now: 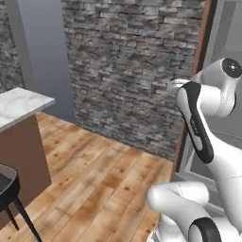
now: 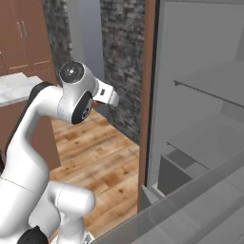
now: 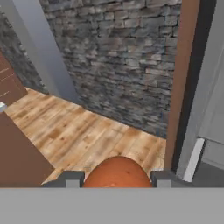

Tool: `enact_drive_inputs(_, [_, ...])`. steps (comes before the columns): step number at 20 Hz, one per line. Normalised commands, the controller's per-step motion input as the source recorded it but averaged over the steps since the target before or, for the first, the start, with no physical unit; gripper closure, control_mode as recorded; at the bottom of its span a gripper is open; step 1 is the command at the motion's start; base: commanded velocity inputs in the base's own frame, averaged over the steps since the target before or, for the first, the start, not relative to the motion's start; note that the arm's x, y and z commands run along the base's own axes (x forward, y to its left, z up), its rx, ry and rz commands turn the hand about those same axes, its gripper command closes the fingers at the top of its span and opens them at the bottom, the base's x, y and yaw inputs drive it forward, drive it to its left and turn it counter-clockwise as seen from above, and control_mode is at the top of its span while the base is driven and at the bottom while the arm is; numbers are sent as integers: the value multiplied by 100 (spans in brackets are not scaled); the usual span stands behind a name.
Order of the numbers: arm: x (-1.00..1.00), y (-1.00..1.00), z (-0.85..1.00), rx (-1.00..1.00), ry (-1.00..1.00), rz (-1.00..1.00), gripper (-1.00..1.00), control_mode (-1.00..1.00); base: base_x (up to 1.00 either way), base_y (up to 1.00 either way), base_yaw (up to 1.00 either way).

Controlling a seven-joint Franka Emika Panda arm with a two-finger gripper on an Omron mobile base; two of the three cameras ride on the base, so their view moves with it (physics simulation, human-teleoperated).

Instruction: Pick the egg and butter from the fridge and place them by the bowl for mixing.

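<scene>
No legible txt — none anywhere.

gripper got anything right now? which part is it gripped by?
Yes: the egg. In the hand view it sits between the two fingertips of the gripper, pinched across its rounded sides, one tip on each flank.

Egg point(image 3: 117, 172): smooth, matt orange-red shell, set between the claw's point(image 3: 117, 178) dull grey fingertips point(image 3: 72, 178). Fridge point(image 2: 200, 109): flat, matt grey walls and shelves; brown wooden panel point(image 2: 148, 95) along its edge. Wall point(image 1: 127, 61): rough, uneven grey-brown stone. Floor point(image 1: 94, 179): grained wood planks, faint sheen. Tabletop point(image 1: 19, 105): polished white marble, grey-veined. Arm point(image 1: 212, 108): glossy white casing, dark joints.
</scene>
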Motion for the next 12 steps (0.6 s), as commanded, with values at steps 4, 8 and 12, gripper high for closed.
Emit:
enact_drive_inputs(4, [0,0,0,0,0,0,100,100,0,8,88])
enact_drive_inputs(8, [0,0,0,0,0,0,100,100,10,0,84])
enact_drive_inputs(12, [0,0,0,0,0,0,100,100,27,0,76])
